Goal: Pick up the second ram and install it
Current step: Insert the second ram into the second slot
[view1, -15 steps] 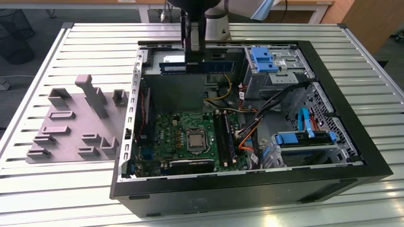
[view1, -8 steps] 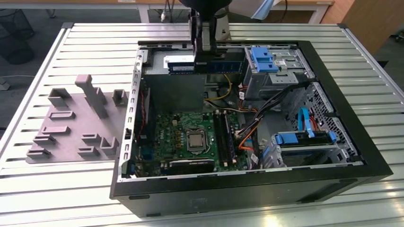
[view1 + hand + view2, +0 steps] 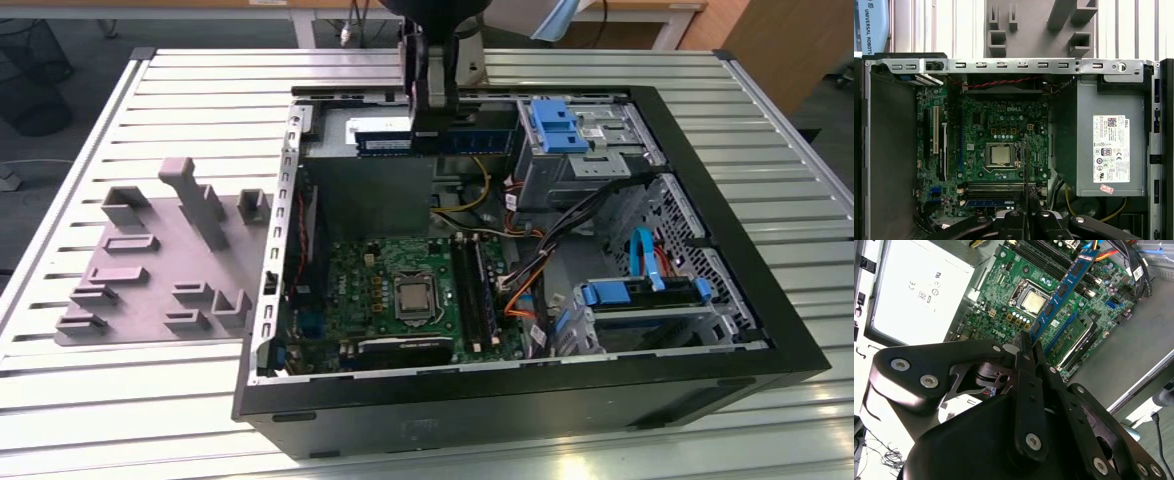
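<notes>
Pincer [image 3: 1026,342] grips the second ram [image 3: 1069,282], which projects beyond its fingertips; motherboard [image 3: 999,285] lies farther beyond.

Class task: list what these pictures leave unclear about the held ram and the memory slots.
1. Second wrist view: the gripper covers the clamped part of the second ram.
2. First wrist view: the ram is edge-on, so neither of its faces can be made out.
3. Exterior view: the memory slots are too small to tell which are filled.
</notes>
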You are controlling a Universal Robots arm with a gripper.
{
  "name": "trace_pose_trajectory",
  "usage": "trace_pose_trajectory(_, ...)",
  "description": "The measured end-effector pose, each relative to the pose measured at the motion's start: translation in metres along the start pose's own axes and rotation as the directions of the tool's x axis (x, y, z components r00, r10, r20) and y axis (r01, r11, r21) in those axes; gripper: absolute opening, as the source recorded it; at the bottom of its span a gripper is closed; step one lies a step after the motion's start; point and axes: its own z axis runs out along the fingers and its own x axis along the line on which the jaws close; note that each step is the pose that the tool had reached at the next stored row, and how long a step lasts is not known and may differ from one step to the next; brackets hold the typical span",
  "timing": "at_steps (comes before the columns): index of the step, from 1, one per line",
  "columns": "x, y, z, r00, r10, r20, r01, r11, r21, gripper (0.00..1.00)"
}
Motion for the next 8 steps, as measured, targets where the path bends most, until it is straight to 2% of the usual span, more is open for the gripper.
trace_pose_trajectory(8,0.0,-0.0001,0.0001,1.0,0.01,0.0001,-0.01,1.0,0.0002,0.14)
